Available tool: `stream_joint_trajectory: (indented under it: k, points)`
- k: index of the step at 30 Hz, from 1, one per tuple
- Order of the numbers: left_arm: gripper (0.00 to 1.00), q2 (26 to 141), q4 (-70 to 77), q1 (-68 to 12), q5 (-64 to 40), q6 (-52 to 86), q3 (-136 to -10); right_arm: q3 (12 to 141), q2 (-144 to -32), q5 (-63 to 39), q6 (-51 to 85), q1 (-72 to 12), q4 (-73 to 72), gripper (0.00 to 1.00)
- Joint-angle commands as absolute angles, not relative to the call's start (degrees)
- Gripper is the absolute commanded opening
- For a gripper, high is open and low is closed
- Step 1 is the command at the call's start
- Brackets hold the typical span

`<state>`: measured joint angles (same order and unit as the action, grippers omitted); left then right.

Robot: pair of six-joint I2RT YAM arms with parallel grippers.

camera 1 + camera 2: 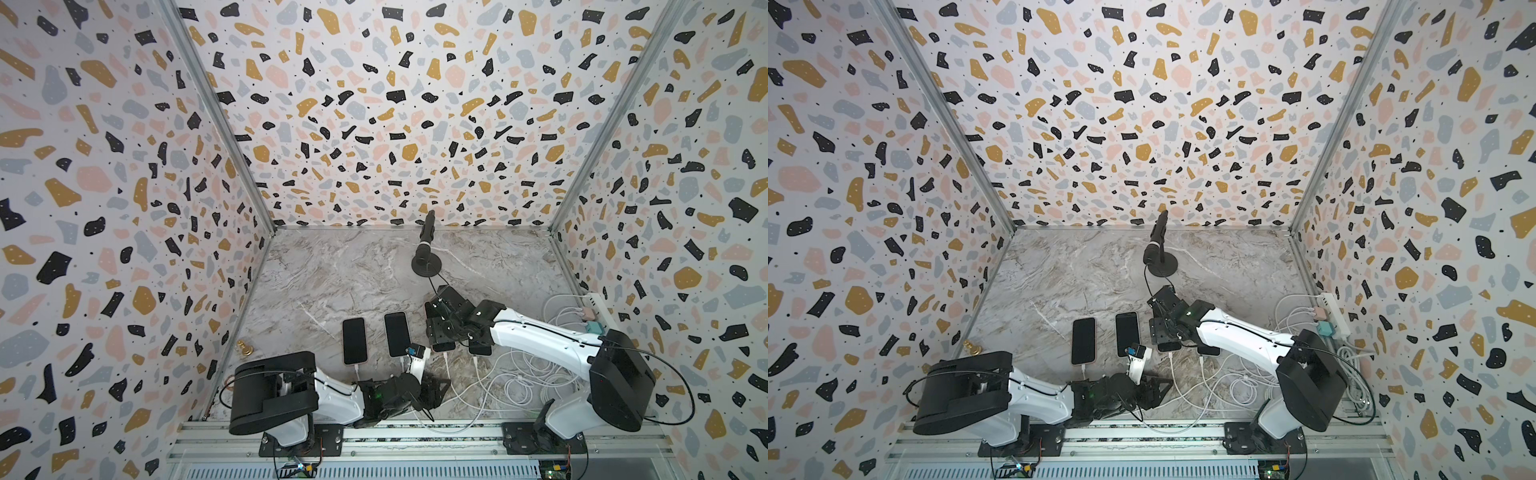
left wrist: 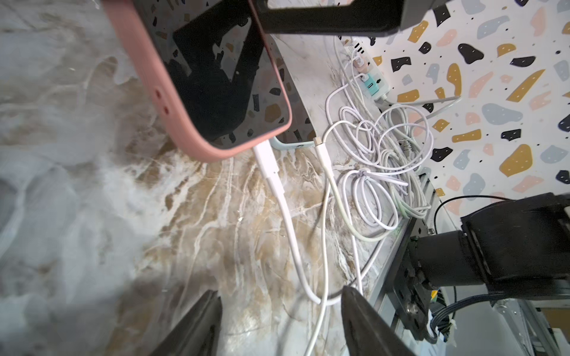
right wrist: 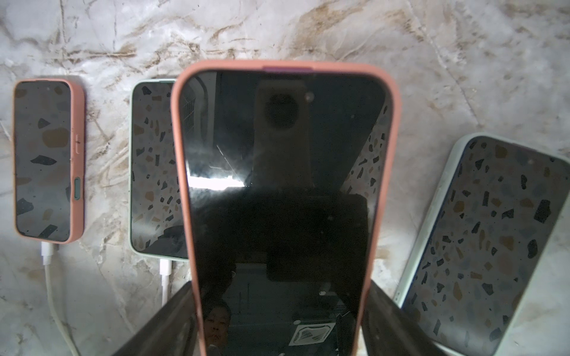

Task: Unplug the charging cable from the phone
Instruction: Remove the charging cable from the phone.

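Observation:
My right gripper (image 3: 277, 286) is shut on the long sides of a pink-cased phone (image 3: 277, 172) with a dark screen and holds it above the marble table. In the left wrist view the white charging cable's plug (image 2: 264, 157) sits in the bottom end of that phone (image 2: 216, 92). The charging cable (image 2: 287, 228) runs down from it and passes between the fingertips of my left gripper (image 2: 280, 292). That gripper is open, its fingers apart on either side of the cable. In a top view the left gripper (image 1: 434, 384) lies low near the table's front, and the right gripper (image 1: 442, 332) is beyond it.
Three other phones lie flat: a pink one (image 3: 43, 160), a mint one (image 3: 151, 172) and another mint one (image 3: 481, 246). Coiled white cables (image 1: 528, 374) lead to a power strip (image 1: 598, 309) by the right wall. A microphone stand (image 1: 426, 262) is at the back.

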<state>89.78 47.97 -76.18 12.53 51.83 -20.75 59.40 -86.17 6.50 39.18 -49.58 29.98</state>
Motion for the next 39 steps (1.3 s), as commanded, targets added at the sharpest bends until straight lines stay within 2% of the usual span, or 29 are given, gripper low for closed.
stream_joint_trajectory:
  k: [1,9,17,28,39]
  points:
    - [0.61,91.2,54.2,-76.2,11.8,51.3,-22.2,59.5,-82.4,7.4,38.7,-49.7,28.9,0.00]
    - [0.47,94.2,57.2,-76.2,11.0,49.7,-22.6,58.1,-80.5,5.0,38.4,-49.0,28.5,0.00]
    - [0.46,94.2,56.9,-76.1,11.3,46.0,-23.8,54.7,-77.2,-0.5,40.3,-45.9,25.5,0.00]
    - [0.39,97.4,58.6,-75.6,9.7,45.6,-25.3,52.7,-75.5,-2.8,40.4,-44.4,25.2,0.00]
    - [0.02,95.4,53.4,-75.3,11.3,45.9,-26.2,52.4,-75.3,-3.5,40.8,-44.0,24.4,0.00]
